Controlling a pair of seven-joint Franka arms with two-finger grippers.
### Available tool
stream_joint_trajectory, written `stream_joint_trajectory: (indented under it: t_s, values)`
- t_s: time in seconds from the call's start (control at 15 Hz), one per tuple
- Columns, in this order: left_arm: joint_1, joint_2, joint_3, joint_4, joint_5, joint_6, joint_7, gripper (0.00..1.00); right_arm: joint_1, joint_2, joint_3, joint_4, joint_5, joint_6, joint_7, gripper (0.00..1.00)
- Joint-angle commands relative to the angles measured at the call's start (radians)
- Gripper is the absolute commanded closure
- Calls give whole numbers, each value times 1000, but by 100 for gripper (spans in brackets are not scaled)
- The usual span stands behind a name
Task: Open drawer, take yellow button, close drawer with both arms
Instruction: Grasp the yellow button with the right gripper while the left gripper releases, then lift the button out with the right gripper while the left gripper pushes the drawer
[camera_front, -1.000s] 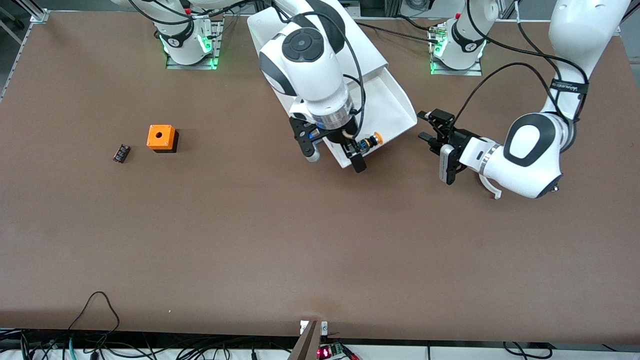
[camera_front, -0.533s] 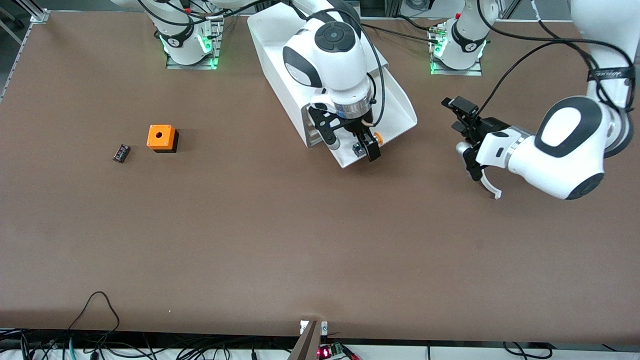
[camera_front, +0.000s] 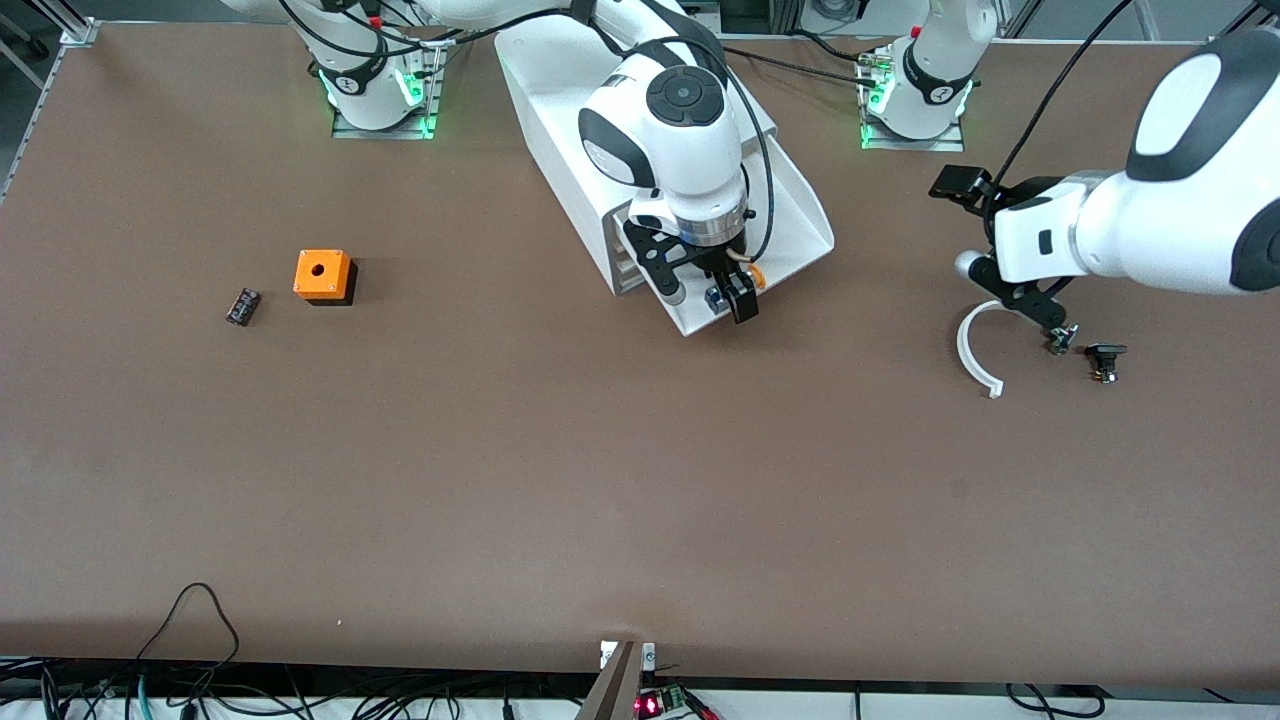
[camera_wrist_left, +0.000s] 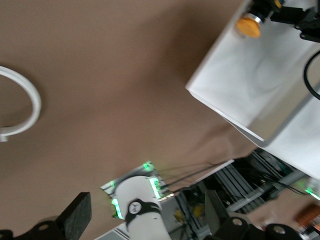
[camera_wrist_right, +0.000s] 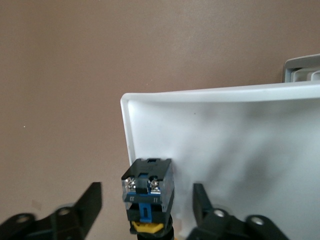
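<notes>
Brown tabletop is filling the front view, with the white cabinet (camera_front: 640, 130) standing between the two arm bases and its top drawer (camera_front: 775, 235) pulled open toward the camera. The right gripper (camera_front: 712, 297) is hanging over the drawer's front corner, fingers spread around the button (camera_front: 738, 285) lying there. The left gripper (camera_front: 1082, 343) is moving, open, over the table toward the left arm's end, beside a white curved ring (camera_front: 975, 350). An orange cube (camera_front: 322, 275) and a small black part (camera_front: 242, 305) are lying close together toward the right arm's end.

From the left wrist, the button's (camera_wrist_left: 248, 26) orange cap is showing on the drawer (camera_wrist_left: 260, 75) floor, and the ring (camera_wrist_left: 22, 102) is lying on the table.

From the right wrist, the open fingers (camera_wrist_right: 90, 202) are flanking the button (camera_wrist_right: 148, 192), untouched, against the drawer's (camera_wrist_right: 220, 135) side wall.

Taking the button seems the step in hand; next, the fingers likely need to lower and close squarely on its body.
</notes>
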Motion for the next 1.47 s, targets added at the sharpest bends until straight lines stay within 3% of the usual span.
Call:
stream_joint_trajectory:
  t_s: [0.0, 0.2, 0.27, 0.53, 0.87, 1.27, 1.4]
  values:
    - [-38, 14, 0, 57, 97, 46, -17, 0, 8, -12, -7, -5, -24, -3, 11, 56]
    - [-45, 42, 7, 112, 102, 48, -14, 0, 7, -16, -7, -5, -24, -9, 5, 94]
    - [-45, 60, 9, 135, 103, 48, -13, 0, 7, -19, -7, -4, -24, -9, 2, 100]
    - [-45, 115, 18, 189, 105, 71, -14, 0, -4, -62, -7, 7, -19, -74, -51, 100]
    - [-43, 114, 16, 189, 132, 74, -36, 0, -74, -111, 1, 9, 5, -175, -273, 100]
    - [-66, 86, 1, 166, 120, 174, -408, 0, -201, -156, -2, 7, 90, -279, -645, 100]
    - [-68, 64, -3, 107, 120, 253, -525, 0, -249, -158, -5, 7, 104, -322, -790, 100]
